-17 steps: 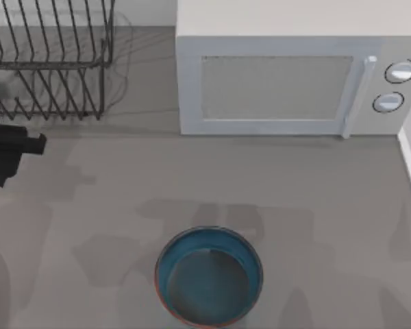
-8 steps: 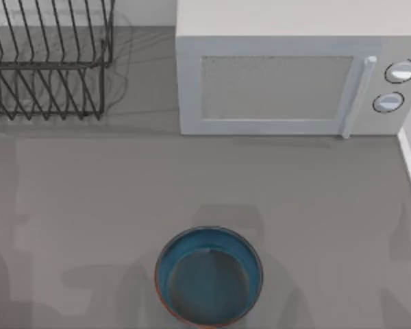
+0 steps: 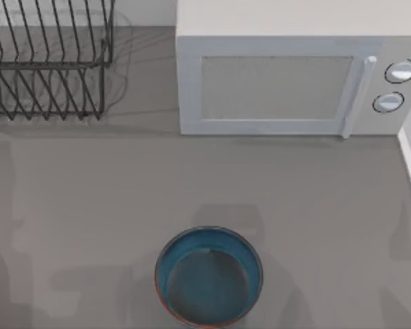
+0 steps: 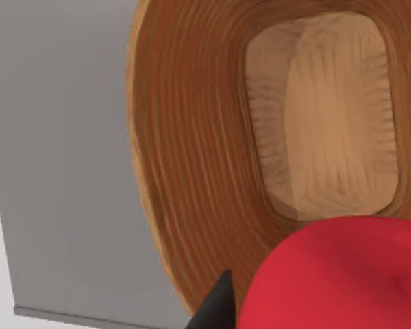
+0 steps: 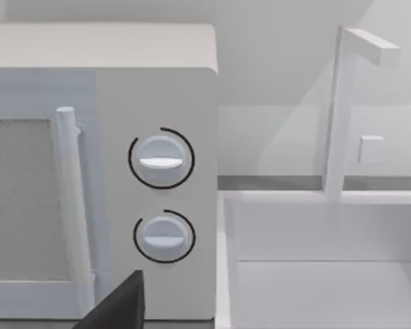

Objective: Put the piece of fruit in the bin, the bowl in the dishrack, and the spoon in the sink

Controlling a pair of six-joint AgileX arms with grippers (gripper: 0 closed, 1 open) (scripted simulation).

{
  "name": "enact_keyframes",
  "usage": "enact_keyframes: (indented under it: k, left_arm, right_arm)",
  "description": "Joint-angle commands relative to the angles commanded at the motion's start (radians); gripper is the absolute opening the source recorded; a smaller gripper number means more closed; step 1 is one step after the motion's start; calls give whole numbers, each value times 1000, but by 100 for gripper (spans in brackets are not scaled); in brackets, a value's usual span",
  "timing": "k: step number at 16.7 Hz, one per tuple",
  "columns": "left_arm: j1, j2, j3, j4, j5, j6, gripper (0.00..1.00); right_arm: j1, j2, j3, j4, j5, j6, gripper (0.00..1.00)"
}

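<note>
Grey worktop aside, my left gripper (image 4: 260, 312) jaws clamp the piece of fruit (image 4: 335, 274) with the wooden bin (image 4: 192, 151) directly below them.

1. The place is a rendered kitchen counter: a flat grey worktop (image 3: 89, 185) runs across the top view, with a pale wall behind it.
2. A white microwave (image 3: 294, 75) stands at the back, with a windowed door, an upright handle and two round dials (image 5: 161, 161).
3. A black wire dishrack (image 3: 48, 62) with slanted prongs sits at the back left corner.
4. A white sink (image 5: 329, 274) with a squared tap (image 5: 342, 110) lies just beside the microwave, on the right.
5. A teal bowl (image 3: 209, 276) rests on the counter at the front.
6. A round brown wooden bin (image 4: 212, 157) appears in the left wrist view.
</note>
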Motion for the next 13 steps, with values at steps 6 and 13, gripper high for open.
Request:
enact_keyframes:
  k: [6, 13]
  left_arm:
    - [51, 34, -180, 232, 5, 48, 0]
    - [59, 39, -203, 257, 6, 55, 15]
  right_arm:
    - [0, 0, 0, 0, 0, 0, 100]
    - [0, 0, 0, 0, 0, 0, 100]
